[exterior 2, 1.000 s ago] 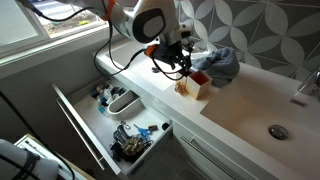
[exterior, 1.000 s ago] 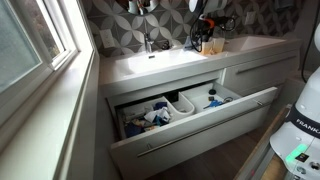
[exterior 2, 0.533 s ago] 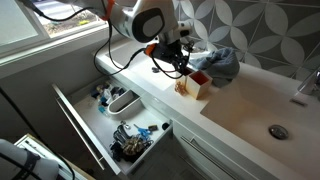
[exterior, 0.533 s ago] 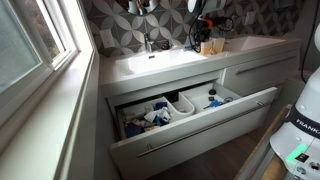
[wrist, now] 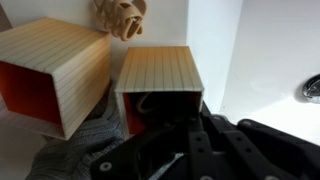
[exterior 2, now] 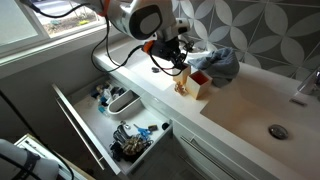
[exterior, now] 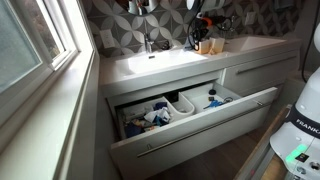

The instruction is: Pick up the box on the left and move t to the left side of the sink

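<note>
Two wooden boxes with orange insides lie side by side on the white counter. In the wrist view the left one (wrist: 55,70) lies free, and the right box (wrist: 160,70) has my gripper (wrist: 165,115) at its open mouth. One dark finger reaches inside and the jaws are shut on its thin wall. In an exterior view the gripper (exterior 2: 180,65) hangs over the boxes (exterior 2: 199,86) at the counter's middle, between the two sink basins (exterior 2: 235,120). The boxes (exterior: 208,46) look small in the exterior view from the floor, to the right of the sink (exterior: 160,62).
A small tan hair claw clip lies just beside the boxes. A blue-grey cloth (exterior 2: 222,62) lies against the tiled wall. The faucet (exterior 2: 305,88) is at the sink's far side. Below, an open drawer (exterior 2: 110,120) full of clutter juts out.
The jaws have closed from wide open to shut on the box's wall. The arm and both boxes have barely moved.
</note>
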Tool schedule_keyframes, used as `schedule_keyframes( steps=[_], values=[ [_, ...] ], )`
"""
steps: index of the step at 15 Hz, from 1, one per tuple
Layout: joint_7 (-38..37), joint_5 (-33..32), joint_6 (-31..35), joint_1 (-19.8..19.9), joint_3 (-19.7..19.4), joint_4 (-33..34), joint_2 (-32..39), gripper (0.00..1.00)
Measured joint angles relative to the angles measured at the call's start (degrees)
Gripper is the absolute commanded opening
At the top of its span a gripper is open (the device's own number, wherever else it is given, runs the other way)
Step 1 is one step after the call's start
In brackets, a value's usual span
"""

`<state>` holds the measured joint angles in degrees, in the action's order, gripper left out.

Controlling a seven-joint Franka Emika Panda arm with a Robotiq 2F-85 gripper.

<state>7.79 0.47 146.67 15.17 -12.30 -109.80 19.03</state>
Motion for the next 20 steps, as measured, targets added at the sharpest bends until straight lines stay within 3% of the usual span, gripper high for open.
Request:
schedule_keyframes(
  steps=[4, 8, 12, 18, 20],
  values=[
    [7.5, 7.4, -4.8, -0.6, 7.0, -4.3, -7.1, 0.01],
    [12.6, 11.4, -10.5, -5.1, 11.6, -9.1, -13.2, 0.01],
    [18.3, 13.4, -16.3, -9.4, 13.4, -10.4, -14.6, 0.04],
    [20.7, 13.3, -16.9, -9.5, 13.4, -10.3, -14.5, 0.01],
    [24.8, 12.4, -17.1, -10.4, 13.7, -9.0, -13.3, 0.01]
  ],
)
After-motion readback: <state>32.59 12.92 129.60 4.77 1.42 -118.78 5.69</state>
